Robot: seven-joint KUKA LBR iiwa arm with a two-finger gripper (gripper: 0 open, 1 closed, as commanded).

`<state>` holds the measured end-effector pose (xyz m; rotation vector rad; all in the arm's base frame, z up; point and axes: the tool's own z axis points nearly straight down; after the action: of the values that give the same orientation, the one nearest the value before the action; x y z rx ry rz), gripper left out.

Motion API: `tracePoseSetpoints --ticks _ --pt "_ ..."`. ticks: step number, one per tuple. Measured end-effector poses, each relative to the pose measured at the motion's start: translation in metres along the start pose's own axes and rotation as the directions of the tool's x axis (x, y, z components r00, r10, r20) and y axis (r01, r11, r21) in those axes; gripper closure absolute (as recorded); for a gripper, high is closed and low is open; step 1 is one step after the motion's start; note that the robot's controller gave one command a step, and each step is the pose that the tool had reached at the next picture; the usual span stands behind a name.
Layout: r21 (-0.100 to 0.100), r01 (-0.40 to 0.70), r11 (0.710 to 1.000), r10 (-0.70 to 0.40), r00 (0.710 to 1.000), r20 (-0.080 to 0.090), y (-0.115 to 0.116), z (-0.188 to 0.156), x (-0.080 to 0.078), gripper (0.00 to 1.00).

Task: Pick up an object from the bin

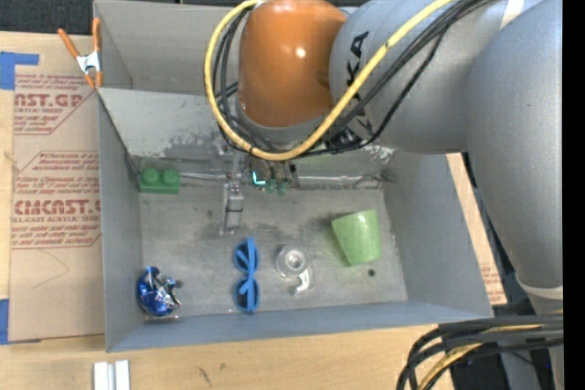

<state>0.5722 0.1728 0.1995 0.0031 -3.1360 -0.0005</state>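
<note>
Five things lie loose on the floor of the bin [117, 224], all apart from one another. Seen from above, the arm [475, 78] reaches in from the right. Its orange cover [288, 59] hides most of the gripper [251, 196], which hangs low by the back wall, about mid-width, over bare floor. Whether the claw is apart or together I cannot tell. Nearest to it are the blue glasses [246, 274], toward the front and a little left of centre. They lie flat, with their long axis running front to back. Just right of them sits a small clear piece [293, 263]. Farther right is a green cup [356, 237]; which way its mouth faces is unclear. A green block [158, 180] rests at the back left by the wall, its long axis along the wall. A blue foil ball [157, 292] sits in the front left corner
</note>
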Motion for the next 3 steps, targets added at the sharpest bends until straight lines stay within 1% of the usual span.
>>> tracePoseSetpoints --ticks 1,2,3 --pt "0.002 0.214 0.977 -0.214 0.977 -0.003 -0.056 0.09 0.054 0.0" --pt "0.002 0.543 0.839 -0.543 0.839 0.004 -0.081 0.131 0.07 0.0" --pt "0.002 0.543 0.84 -0.543 0.84 0.007 -0.08 0.13 0.069 1.0"
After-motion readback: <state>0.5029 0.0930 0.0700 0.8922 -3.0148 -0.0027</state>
